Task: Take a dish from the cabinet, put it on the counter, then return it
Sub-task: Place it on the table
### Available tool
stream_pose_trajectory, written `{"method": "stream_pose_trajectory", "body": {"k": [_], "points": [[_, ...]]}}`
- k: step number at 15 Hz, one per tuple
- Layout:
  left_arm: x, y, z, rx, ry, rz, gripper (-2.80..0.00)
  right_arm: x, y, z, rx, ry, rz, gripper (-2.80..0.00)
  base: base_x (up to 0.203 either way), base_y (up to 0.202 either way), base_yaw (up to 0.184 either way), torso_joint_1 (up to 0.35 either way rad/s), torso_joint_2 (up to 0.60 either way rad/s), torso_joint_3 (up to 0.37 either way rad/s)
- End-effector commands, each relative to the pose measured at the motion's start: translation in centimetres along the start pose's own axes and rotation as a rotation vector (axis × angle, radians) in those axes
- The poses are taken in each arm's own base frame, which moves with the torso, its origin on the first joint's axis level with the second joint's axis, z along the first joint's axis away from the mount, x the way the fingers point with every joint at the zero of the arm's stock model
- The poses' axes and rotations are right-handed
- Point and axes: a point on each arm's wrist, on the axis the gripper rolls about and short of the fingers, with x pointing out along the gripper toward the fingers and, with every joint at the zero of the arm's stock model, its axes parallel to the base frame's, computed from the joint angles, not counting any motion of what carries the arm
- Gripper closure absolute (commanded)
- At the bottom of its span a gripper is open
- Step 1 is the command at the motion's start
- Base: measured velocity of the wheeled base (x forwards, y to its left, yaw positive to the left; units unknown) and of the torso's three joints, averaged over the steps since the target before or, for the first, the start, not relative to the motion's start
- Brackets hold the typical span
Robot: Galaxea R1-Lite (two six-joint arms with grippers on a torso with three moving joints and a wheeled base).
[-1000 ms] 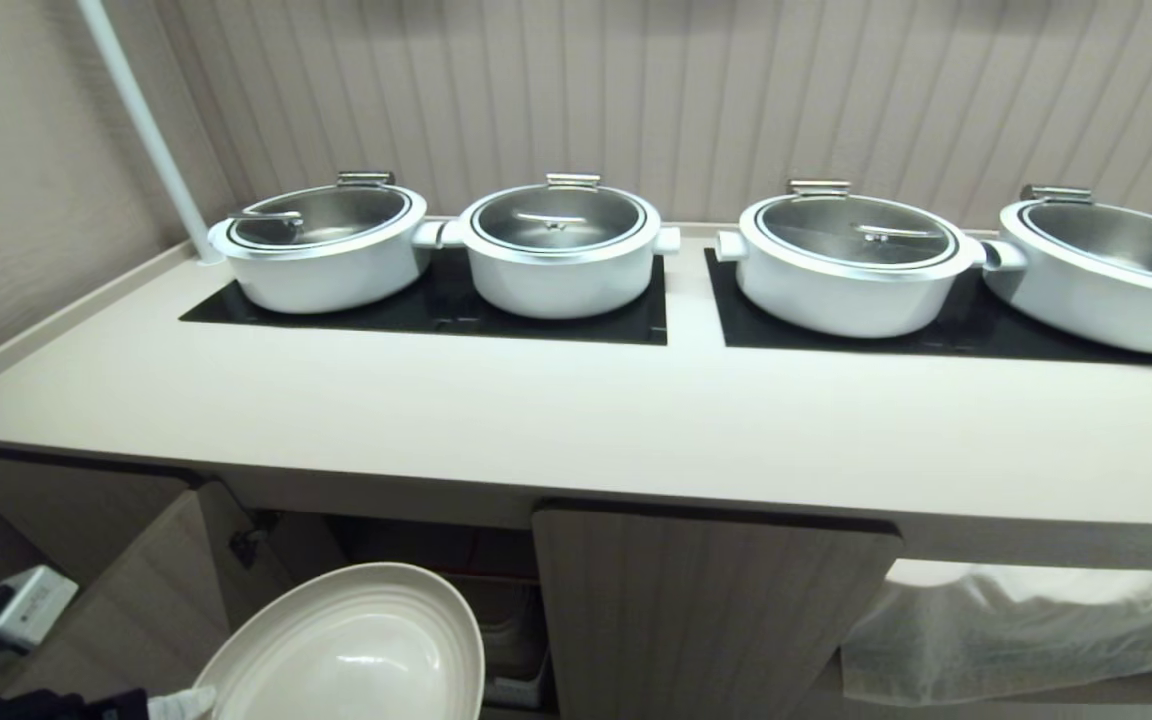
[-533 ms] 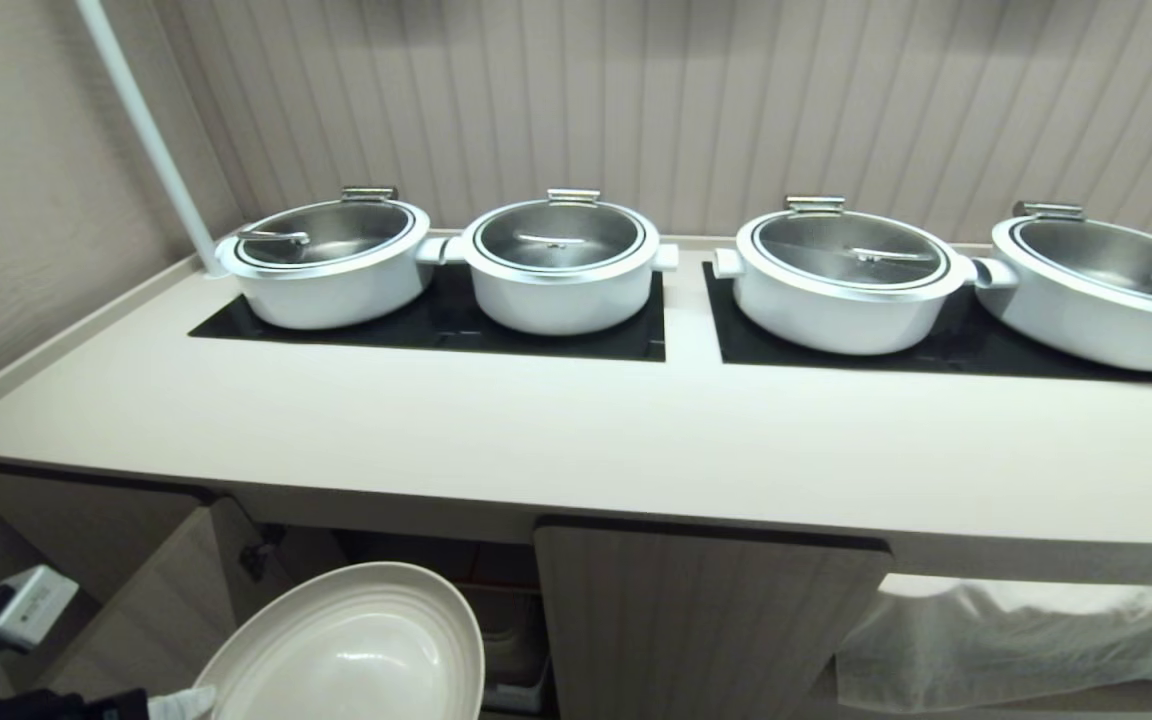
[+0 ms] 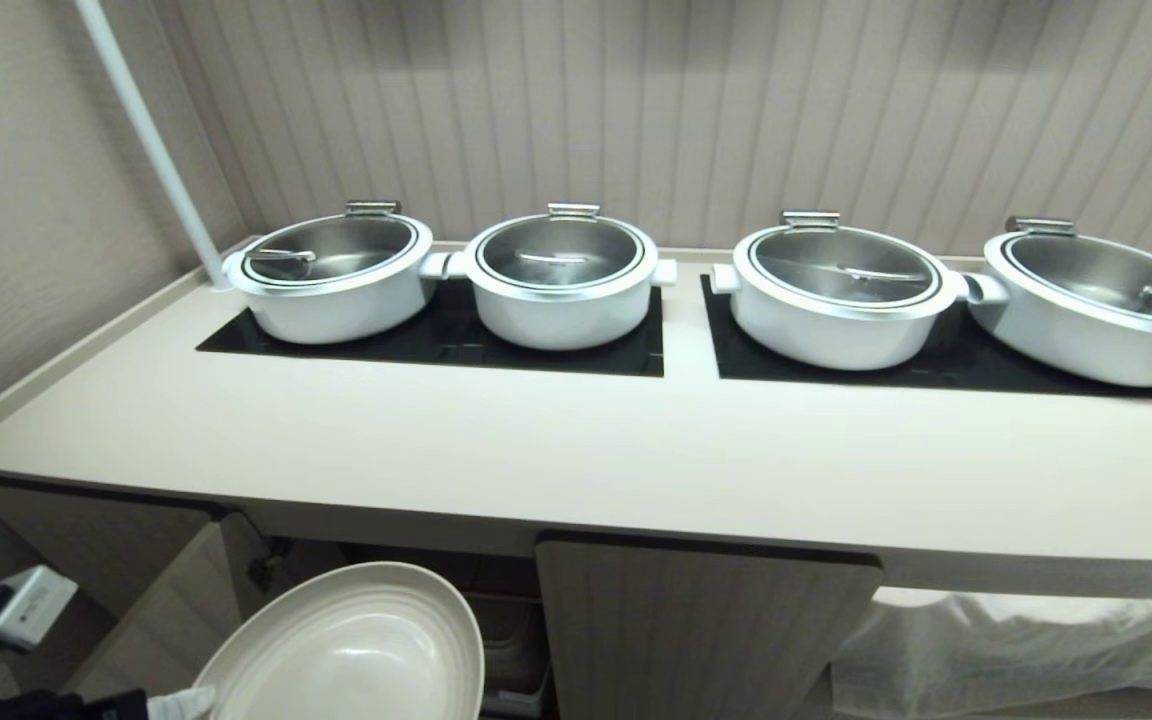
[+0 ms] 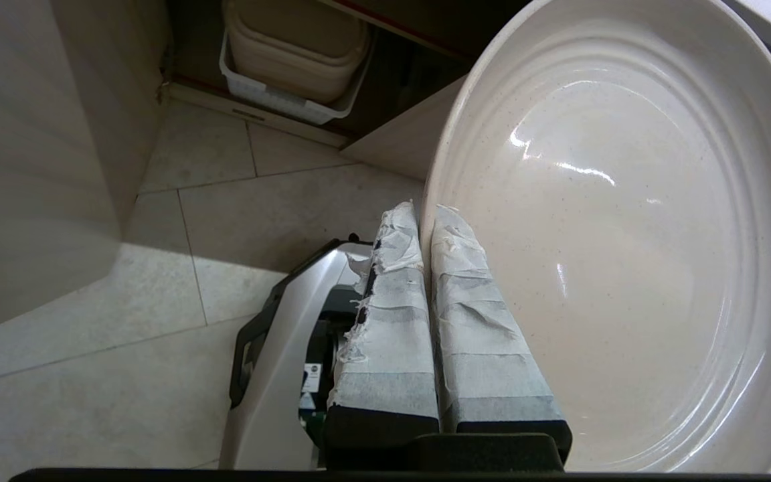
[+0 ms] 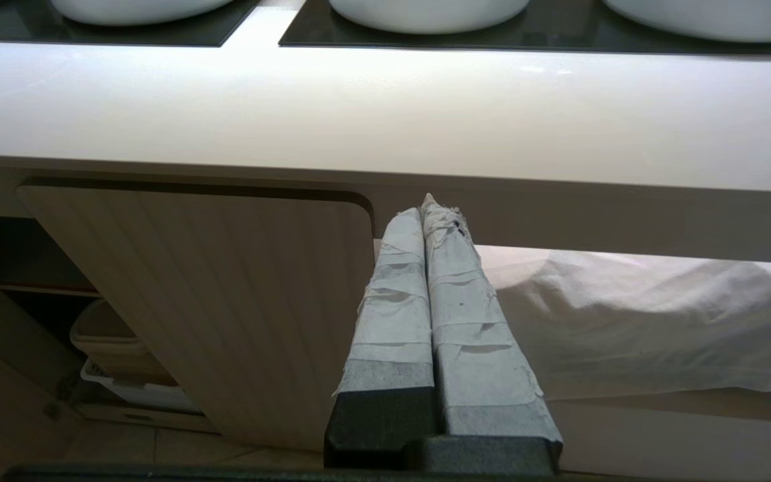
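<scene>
My left gripper (image 4: 423, 213) is shut on the rim of the dish (image 4: 626, 234), a round cream plate with raised rings. In the head view the dish (image 3: 356, 650) hangs tilted at the bottom left, below the counter's front edge and in front of the open cabinet bay (image 3: 406, 570). The left gripper (image 3: 181, 703) shows as a taped tip at the plate's lower rim and a dark body at the bottom left edge. The cream counter (image 3: 576, 450) stretches across above. The right gripper (image 5: 429, 204) is shut on nothing, parked in front of a closed fluted cabinet door (image 5: 225, 281).
Several white lidded pots (image 3: 561, 280) stand on black panels (image 3: 436, 340) along the back of the counter. A door (image 3: 166, 620) stands open at the left. A basket of stacked containers (image 4: 292, 60) sits inside the cabinet. A white cloth (image 3: 1016, 640) hangs at the right.
The whole head view has slid down: the counter and pots sit lower in the picture, so the camera has risen. The dish stays in the same place in the view, held by the left gripper.
</scene>
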Motion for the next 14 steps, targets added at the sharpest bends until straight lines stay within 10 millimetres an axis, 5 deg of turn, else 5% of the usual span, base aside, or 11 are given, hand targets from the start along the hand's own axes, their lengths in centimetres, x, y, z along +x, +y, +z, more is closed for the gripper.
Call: {"method": "stream_pose_trajectory", "body": {"k": [1, 14], "points": [[-0.01, -0.01, 0.01, -0.003, -0.001, -0.001, 0.0, 0.0, 0.0, -0.01, -0.012, 0.0, 0.003, 0.0, 0.0, 0.0, 0.0, 0.077, -0.18, -0.091], [-0.06, 0.01, 0.02, -0.004, -0.006, 0.001, 0.0, 0.0, 0.01, -0.01, -0.019, 0.0, 0.005, 0.0, 0.0, 0.0, 0.0, 0.08, -0.15, -0.075]]}}
